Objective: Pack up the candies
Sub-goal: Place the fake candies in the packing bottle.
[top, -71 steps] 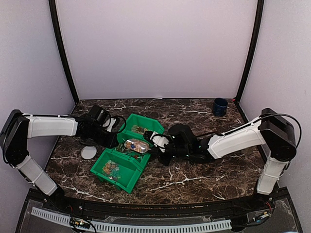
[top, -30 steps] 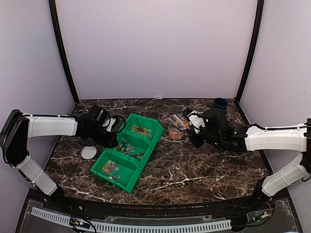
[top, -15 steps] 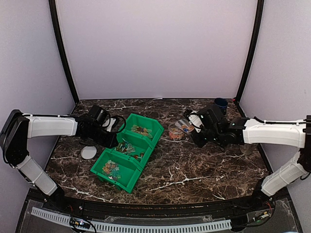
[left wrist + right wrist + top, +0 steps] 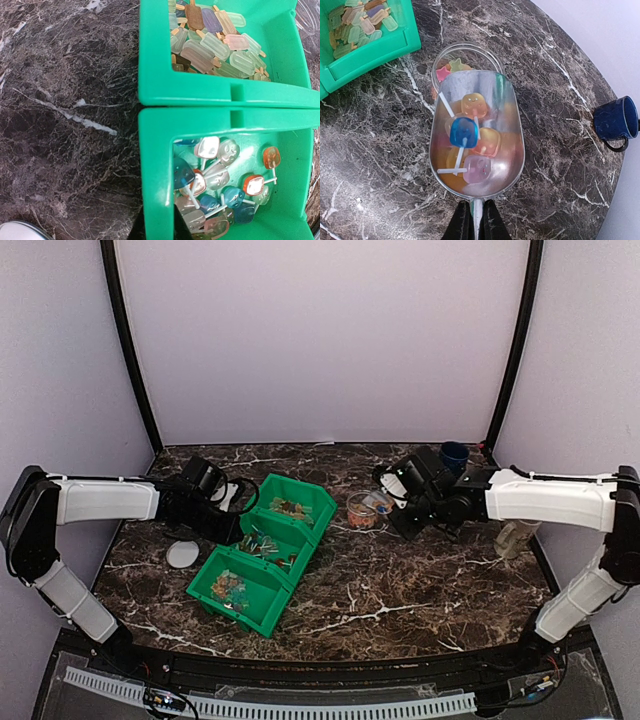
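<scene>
My right gripper is shut on the handle of a metal scoop. The scoop holds several candies, lollipops in blue, orange, pink and yellow. Its front lip is over the small clear jar, which has star-shaped candies inside. My left gripper is shut on the wall of the green three-compartment bin. The bin holds more candies, lollipops in one compartment and ice-pop shapes in another.
A flat whitish lid lies left of the bin. A blue mug stands at the back right. A beige mug stands at the right edge, under my right arm.
My right arm has carried the loaded scoop from the bin's middle compartment to the right and back, over the jar. My left arm and the bin have not moved.
</scene>
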`<state>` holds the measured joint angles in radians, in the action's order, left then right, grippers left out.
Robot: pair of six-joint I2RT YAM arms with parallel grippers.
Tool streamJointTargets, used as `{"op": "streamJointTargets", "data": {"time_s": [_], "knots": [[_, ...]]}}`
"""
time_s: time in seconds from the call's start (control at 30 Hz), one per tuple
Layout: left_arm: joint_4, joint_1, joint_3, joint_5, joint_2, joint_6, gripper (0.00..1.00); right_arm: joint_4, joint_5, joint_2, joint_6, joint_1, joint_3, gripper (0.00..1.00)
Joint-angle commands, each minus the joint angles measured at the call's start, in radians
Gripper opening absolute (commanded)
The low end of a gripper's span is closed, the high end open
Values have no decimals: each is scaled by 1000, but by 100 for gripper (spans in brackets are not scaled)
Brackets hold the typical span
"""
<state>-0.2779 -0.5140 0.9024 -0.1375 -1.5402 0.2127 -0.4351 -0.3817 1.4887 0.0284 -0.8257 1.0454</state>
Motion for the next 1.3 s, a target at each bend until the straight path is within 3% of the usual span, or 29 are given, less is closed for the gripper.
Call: {"op": "streamJointTargets", "data": {"time_s": [0.0,1.27], "knots": [[83,4,43,-50,52,21,0,-57,1,23,-17,6,61,0],[83,4,44,-53,55,24,0,-354,-16,143,-3,5,291,0]]}}
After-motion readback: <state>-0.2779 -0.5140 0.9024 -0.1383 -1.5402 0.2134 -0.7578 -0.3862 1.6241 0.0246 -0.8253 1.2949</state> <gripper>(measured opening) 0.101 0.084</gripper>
